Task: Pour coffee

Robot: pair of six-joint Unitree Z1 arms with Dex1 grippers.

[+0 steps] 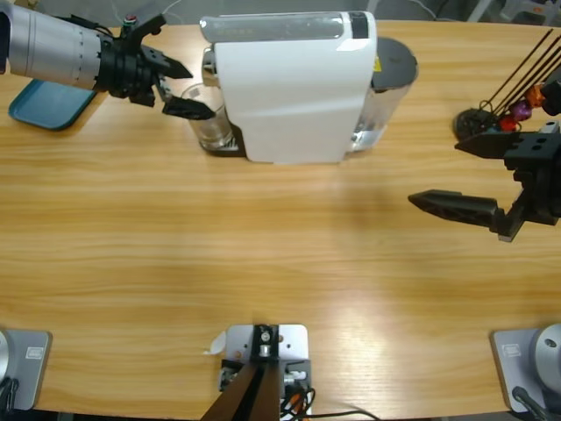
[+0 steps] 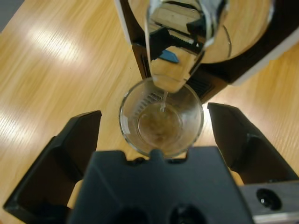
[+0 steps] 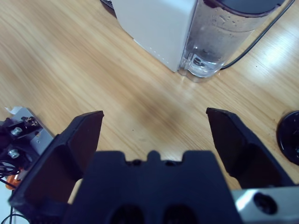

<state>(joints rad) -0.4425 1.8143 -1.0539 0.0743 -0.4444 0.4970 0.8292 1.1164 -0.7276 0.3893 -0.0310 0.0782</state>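
Left gripper (image 2: 154, 135): jaws apart, flanking the glass (image 2: 161, 122), not touching.
Coffee (image 2: 159, 126): shallow in the glass, under the machine's spout (image 2: 175, 56).
Grasp: we close evenly, keep it upright.
Right gripper (image 3: 154, 135): jaws apart, empty.

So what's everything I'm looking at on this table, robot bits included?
Table: one, light wood, under everything.
Coffee machine: one, white, back middle of the table, spout to its left end.
Water tank: one, clear with a dark lid, at the machine's right end.
Glass: one, clear, under the spout, between the left gripper's jaws, not touched by them.
Coffee: a shallow brownish layer in the glass.
Tray: one, blue, back left, partly under an arm.
Capsule stand: one, black wire, coloured capsules on it, far right.
Left gripper: black, open around the glass.
Right gripper: black, open, over bare table at right.
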